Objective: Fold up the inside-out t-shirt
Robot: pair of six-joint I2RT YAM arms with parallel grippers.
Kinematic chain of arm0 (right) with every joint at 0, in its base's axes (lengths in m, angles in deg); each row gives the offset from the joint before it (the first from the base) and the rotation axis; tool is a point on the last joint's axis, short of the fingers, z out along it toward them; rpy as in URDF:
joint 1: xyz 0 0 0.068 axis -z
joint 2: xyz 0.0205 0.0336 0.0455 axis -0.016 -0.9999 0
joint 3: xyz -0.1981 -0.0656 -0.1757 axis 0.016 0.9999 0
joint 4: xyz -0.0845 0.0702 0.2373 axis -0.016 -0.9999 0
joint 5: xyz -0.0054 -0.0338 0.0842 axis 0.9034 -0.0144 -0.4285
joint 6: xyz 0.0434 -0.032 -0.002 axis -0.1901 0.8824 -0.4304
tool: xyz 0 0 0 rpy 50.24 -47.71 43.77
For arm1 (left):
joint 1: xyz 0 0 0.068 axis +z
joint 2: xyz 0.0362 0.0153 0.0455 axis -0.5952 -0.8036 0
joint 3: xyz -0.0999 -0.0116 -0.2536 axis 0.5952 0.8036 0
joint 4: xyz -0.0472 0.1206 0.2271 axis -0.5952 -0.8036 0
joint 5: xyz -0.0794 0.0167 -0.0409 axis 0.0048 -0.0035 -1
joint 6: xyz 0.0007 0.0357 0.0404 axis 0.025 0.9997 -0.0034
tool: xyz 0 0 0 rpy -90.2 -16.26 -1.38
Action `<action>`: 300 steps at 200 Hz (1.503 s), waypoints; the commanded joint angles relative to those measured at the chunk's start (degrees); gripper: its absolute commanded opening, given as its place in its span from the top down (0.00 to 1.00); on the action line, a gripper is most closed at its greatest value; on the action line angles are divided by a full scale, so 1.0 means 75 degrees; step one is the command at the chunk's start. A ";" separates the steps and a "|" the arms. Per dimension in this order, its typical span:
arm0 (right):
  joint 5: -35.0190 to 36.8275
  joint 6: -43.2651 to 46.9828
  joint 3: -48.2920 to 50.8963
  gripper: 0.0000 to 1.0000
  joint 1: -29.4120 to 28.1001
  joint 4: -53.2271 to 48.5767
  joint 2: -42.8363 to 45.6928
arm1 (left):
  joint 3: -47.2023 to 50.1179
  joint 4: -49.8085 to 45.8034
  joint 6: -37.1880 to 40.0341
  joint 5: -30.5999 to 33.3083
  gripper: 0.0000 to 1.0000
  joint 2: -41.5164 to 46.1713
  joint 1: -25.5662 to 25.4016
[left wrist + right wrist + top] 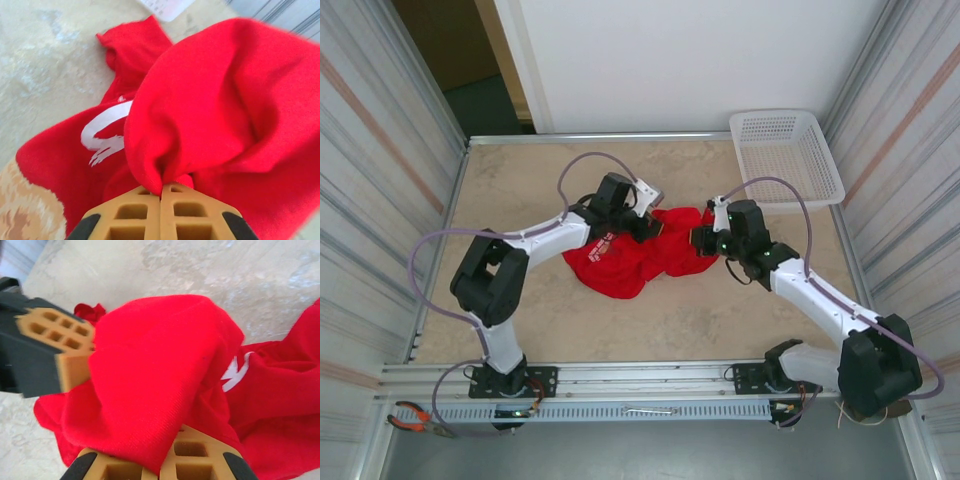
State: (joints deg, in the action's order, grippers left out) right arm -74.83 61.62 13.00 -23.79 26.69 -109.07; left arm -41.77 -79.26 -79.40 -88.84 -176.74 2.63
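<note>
The red t-shirt (pixel 638 257) lies crumpled in the middle of the table (pixel 520 310), between the two arms, with its far part lifted into a bunch and its near part spread flat on the surface. In the top view the left gripper (pixel 646 223) is at the far left edge of this bunch and the right gripper (pixel 698 240) is at its right edge, both touching the cloth and near to each other. In the left wrist view the left gripper (pixel 161 189) has its two tan fingers (pixel 132 212) pressed together with almost no gap, and a fold of the t-shirt (pixel 225 100) is pinched at their tips; the cloth rises from there in a big rounded fold. Beside this fold a white print (pixel 102 132) is visible on the lower layer, which rests on the table (pixel 45 60). In the right wrist view the right gripper (pixel 160 462) is narrow too, and a thick fold of the t-shirt (pixel 160 370) goes down between its fingers (pixel 200 457) – so it holds the cloth. In the same view the left gripper (pixel 75 357) is at the left side, touching the same red bunch, and part of the white print (pixel 232 372) shows at the right. A white mesh basket (pixel 787 155) stands at the far right corner of the table, well apart from the t-shirt.
</note>
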 commanded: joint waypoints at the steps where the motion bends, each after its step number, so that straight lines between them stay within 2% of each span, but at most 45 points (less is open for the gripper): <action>1: 0.0173 0.0153 -0.0075 1.00 0.0335 -0.0016 -0.0310 | 0.0134 0.0747 -0.0754 -0.1720 1.00 0.0720 0.0418; 25: 0.0424 0.0159 -0.0676 1.00 0.0594 -0.0215 -0.1231 | 0.0358 0.1359 -0.1807 -0.3107 1.00 0.1255 0.0809; 31: 0.0516 0.0148 -0.0902 0.92 0.0628 -0.0365 -0.1491 | 0.0397 0.1606 -0.2139 -0.3422 1.00 0.1351 0.0859; 44: 0.0604 0.0159 -0.1366 0.64 0.0642 -0.0724 -0.1938 | 0.0485 0.2140 -0.2747 -0.3886 1.00 0.1491 0.0903; 57: 0.0622 0.0054 -0.1701 0.54 0.0637 -0.1091 -0.2028 | 0.0496 0.2334 -0.3131 -0.3975 1.00 0.1599 0.0899; 101: 0.0640 -0.0673 -0.1594 0.36 0.0436 -0.2025 -0.0005 | 0.0647 0.2702 -0.3697 -0.3603 1.00 0.1824 0.0920; 136: 0.1001 -0.0574 -0.1642 0.32 -0.0547 -0.2190 0.1341 | 0.0582 0.3146 -0.4544 -0.3468 1.00 0.1630 0.0954; 173: 0.0997 -0.0015 -0.2035 0.35 -0.1473 -0.1513 0.1301 | 0.0461 0.3170 -0.4881 -0.3459 1.00 0.1580 0.0956; 214: 0.0765 0.0135 -0.2689 0.39 -0.1554 -0.1278 0.0389 | 0.0450 0.2951 -0.4788 -0.3436 1.00 0.1683 0.0950; 239: 0.0652 0.0090 -0.2836 0.46 -0.1570 -0.1125 0.0093 | 0.0488 0.2936 -0.4790 -0.3425 1.00 0.1716 0.0953; 262: 0.0517 0.0022 -0.2923 0.59 -0.1596 -0.1071 -0.0085 | 0.0485 0.2895 -0.4790 -0.3416 1.00 0.1716 0.0956; 279: 0.0429 -0.0016 -0.2919 0.73 -0.1625 -0.1085 -0.0137 | 0.0460 0.2875 -0.4785 -0.3399 1.00 0.1693 0.0953; 297: 0.0296 -0.0046 -0.2954 1.00 -0.1622 -0.1148 -0.0149 | 0.0425 0.2864 -0.4789 -0.3364 1.00 0.1658 0.0956; 300: 0.0268 -0.0051 -0.2976 1.00 -0.1623 -0.1159 -0.0138 | 0.0406 0.2856 -0.4795 -0.3358 1.00 0.1647 0.0950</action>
State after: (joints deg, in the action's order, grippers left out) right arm -70.76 61.64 -6.95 -35.55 17.35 -109.97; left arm -37.35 -58.53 -114.83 -113.82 -165.09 9.48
